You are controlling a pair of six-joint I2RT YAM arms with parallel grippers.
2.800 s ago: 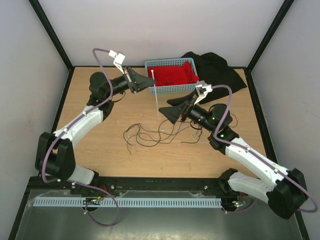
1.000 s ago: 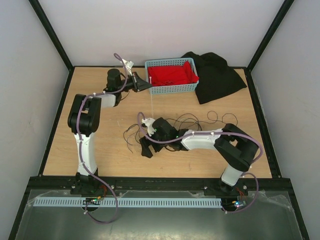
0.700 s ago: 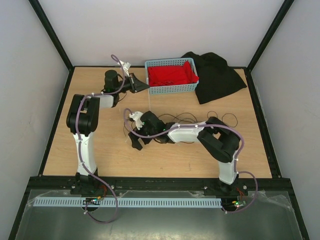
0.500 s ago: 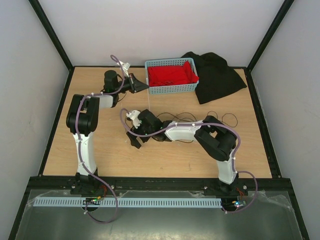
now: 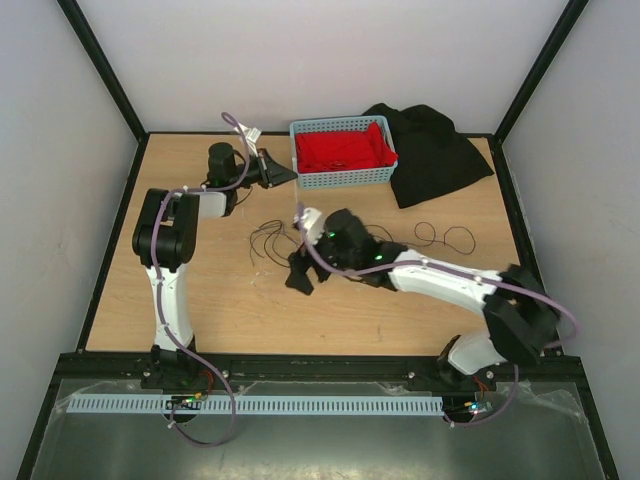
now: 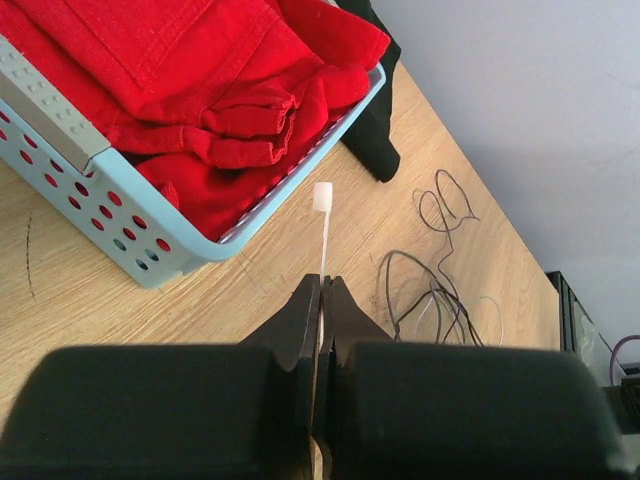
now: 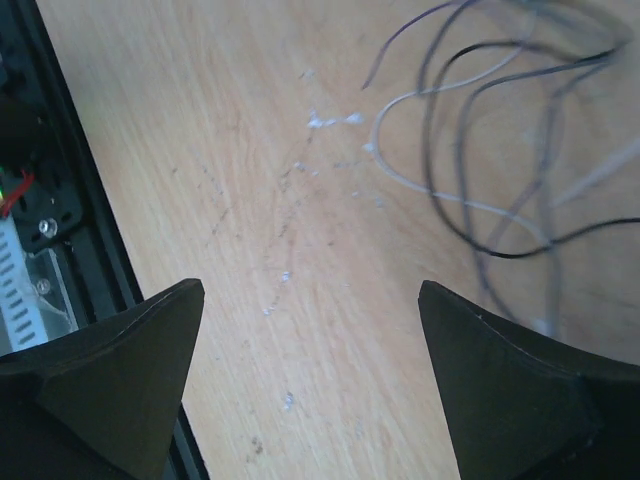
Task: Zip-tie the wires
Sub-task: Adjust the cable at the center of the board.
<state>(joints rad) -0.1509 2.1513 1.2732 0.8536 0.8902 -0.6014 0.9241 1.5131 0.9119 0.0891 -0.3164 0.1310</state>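
Left wrist shows left jaws pinching the zip tie (image 6: 323,198); right jaws spread near wires (image 7: 497,150).

basket (image 5: 345,180): blue, far table (image 5: 200,310) edge | red cloth (image 5: 340,150) inside | black cloth (image 5: 435,160) touching its right

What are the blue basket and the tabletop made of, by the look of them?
The basket looks like moulded plastic: pale blue, smooth, with rows of regular holes. The table seems wood or wood-look laminate: tan, matt, faint grain, scuffs.
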